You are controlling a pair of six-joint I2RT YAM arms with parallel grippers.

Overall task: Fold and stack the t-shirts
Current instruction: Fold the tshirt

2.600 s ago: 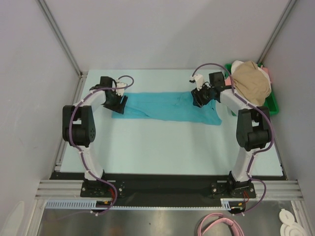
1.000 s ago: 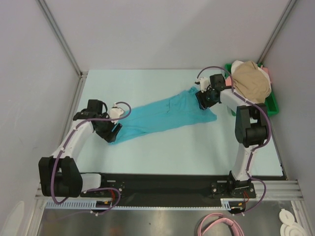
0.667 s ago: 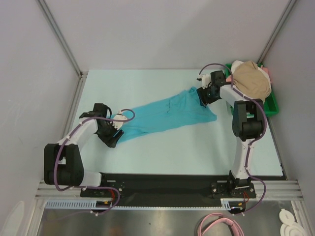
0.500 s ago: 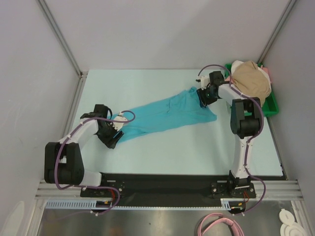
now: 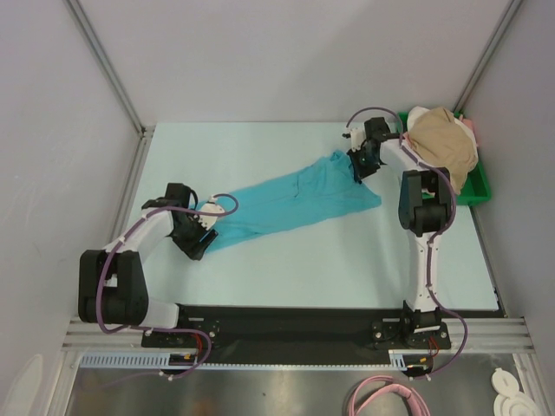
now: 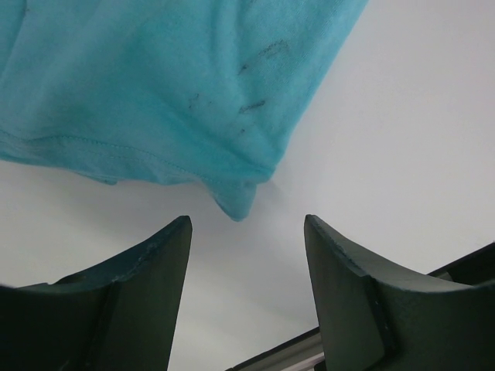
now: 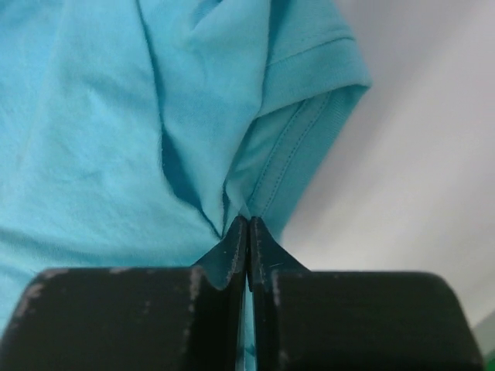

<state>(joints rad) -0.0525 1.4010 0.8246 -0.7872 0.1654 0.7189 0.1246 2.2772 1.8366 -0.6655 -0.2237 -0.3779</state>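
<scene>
I'm pinching a fold of the teal t-shirt (image 5: 286,201) beside its sleeve, my right gripper (image 7: 247,220) clamped on the cloth. My left gripper (image 6: 247,224) is hovering, jaws apart, at the opposite corner. The shirt is lying stretched diagonally across the table (image 5: 260,269), near-left to far-right.

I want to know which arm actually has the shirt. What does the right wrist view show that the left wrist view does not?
Only the right wrist view: the right gripper shut, pinching a fold of the teal t-shirt beside its sleeve. Only the left wrist view: the left gripper open, a corner of the shirt lying just ahead of its gap, ungripped. Both: the teal cloth on the pale table.
</scene>
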